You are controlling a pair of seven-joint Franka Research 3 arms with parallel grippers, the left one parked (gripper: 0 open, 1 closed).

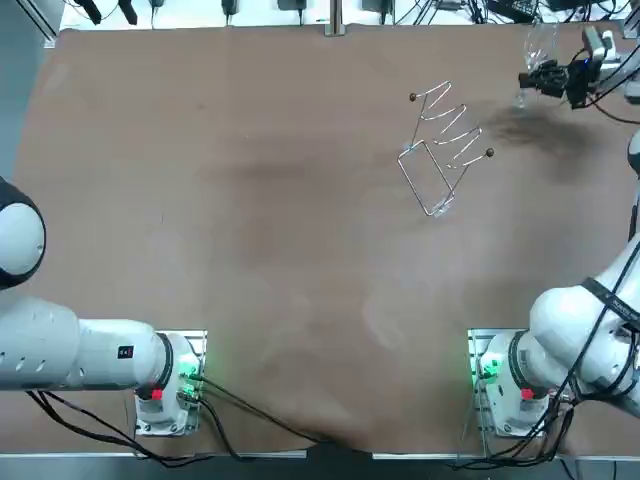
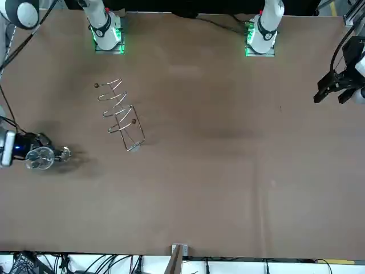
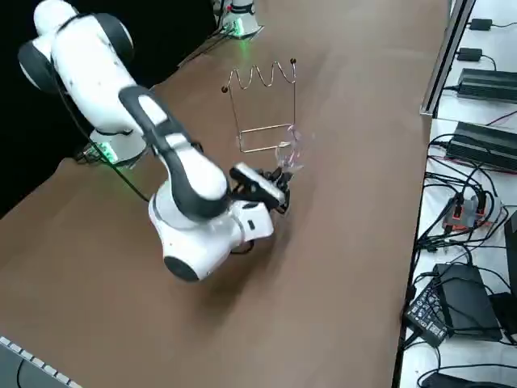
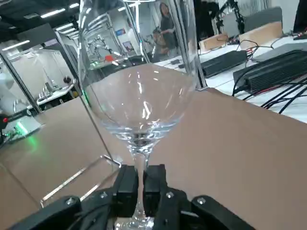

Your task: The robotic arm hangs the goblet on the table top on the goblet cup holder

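Jaws: clenched on the stem of the goblet (image 4: 141, 110), just beneath the bowl, as the wrist view shows.
Gripper: the right gripper (image 4: 142, 186) hangs near the far right corner of the brown table (image 1: 250, 200), reckoned from the robot's side.
Goblet: clear glass with its bowl pointing away from the wrist. It appears lifted off the table top, with a shadow lying apart from it in the top view.
Holder: the wire goblet cup holder (image 1: 440, 150) stands alone and bare on the table, to the gripper's left and well apart from it. Its zigzag top rail ends in two dark balls.
Step in hand: the pick looks complete, and the carry toward the holder appears to be the job now.
Next move: it likely calls for turning the glass bowl-down and lining the stem up with an open slot in the rail. The glass then slides in until the foot rests on the wires, and only then should the jaws let go.
Writing: no brand, label or lettering can be read in any view.
Lights: green lamps glow at the arm bases (image 1: 488, 370).
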